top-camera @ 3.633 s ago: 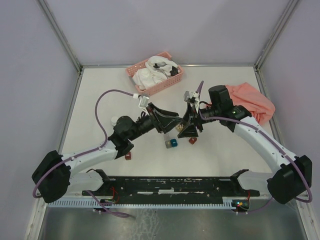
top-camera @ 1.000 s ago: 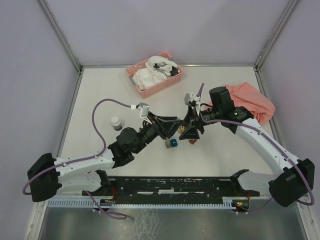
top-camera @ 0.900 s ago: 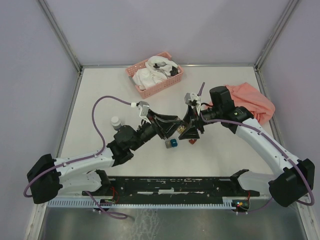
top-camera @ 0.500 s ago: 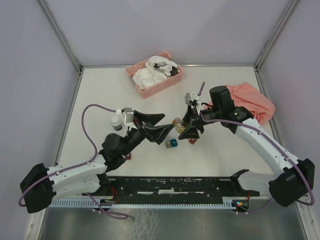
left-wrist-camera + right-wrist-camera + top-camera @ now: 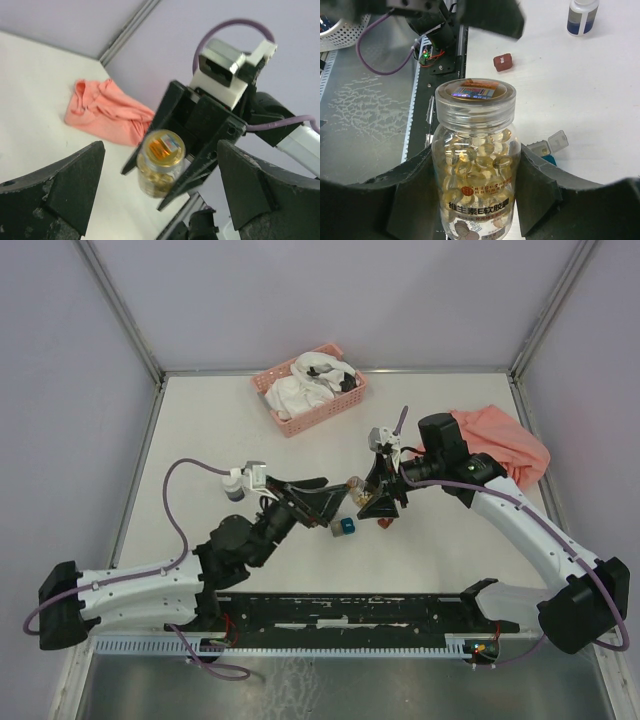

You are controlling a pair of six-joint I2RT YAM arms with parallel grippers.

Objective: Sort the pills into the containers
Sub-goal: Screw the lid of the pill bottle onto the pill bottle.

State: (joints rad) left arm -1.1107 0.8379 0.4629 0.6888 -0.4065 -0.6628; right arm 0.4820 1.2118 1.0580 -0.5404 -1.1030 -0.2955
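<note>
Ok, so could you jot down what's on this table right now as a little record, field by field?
held item: pill jar, golden pills inside, cap on
right fingers: clamped on the jar's sides
left fingers: wide open, empty, facing the jar
on table: teal box, dark red box, small white bottle
far side: pink basket, salmon cloth

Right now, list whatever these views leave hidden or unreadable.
- Pill jar base: right wrist view, cut off by the bottom edge.
- White-capped bottle top: right wrist view, cut off by the top edge.
- Teal container contents: top view, too small to tell.
</note>
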